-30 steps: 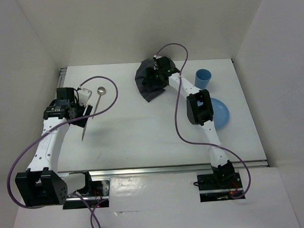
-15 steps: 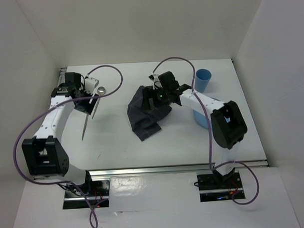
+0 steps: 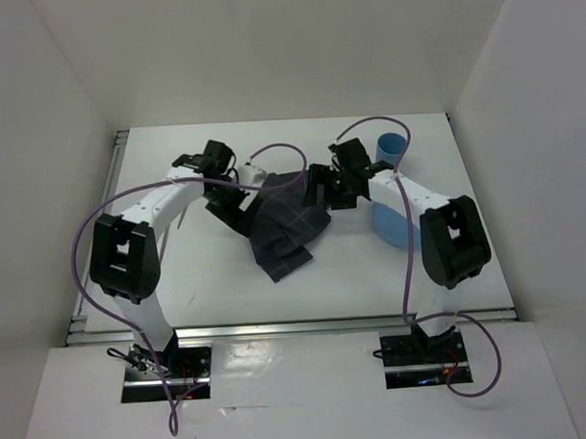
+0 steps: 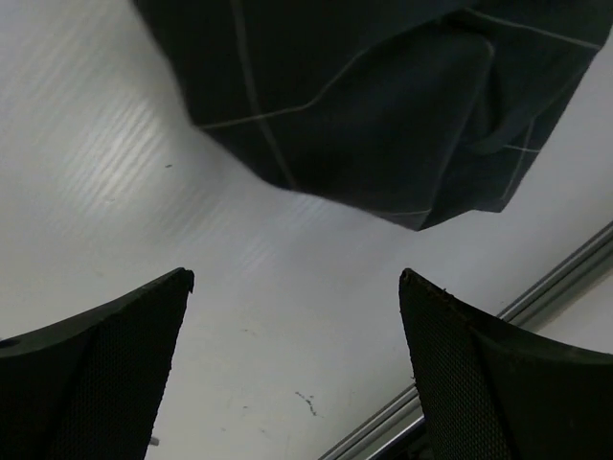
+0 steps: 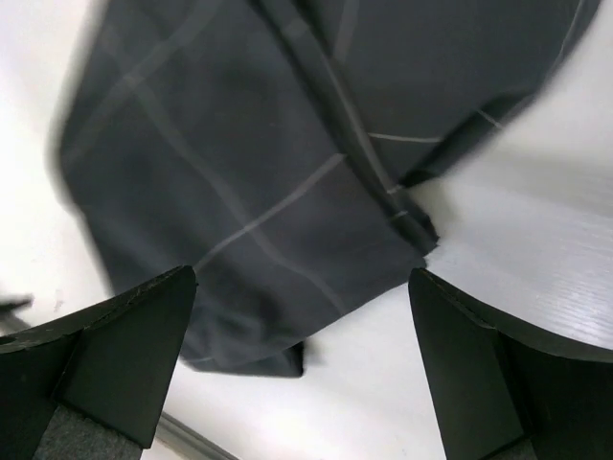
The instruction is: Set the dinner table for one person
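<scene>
Little of the setting is done, by my judgement: the white surface [image 3: 228,289] spreads under and around both claws, yet nothing on it is laid out as a place for one. The dark grey checked cloth [image 3: 284,229] lies rumpled and folded over between the two claws, just ahead of each, not spread flat. A blue plate [image 3: 388,226] sits beside the right claw [image 5: 302,276], partly hidden by that arm, and a blue cup [image 3: 391,147] stands just beyond it; both are off the cloth. The left claw [image 4: 297,278] and the right claw gape wide, gripping nothing. What probably remains is flattening the cloth, then arranging plate and cup.
</scene>
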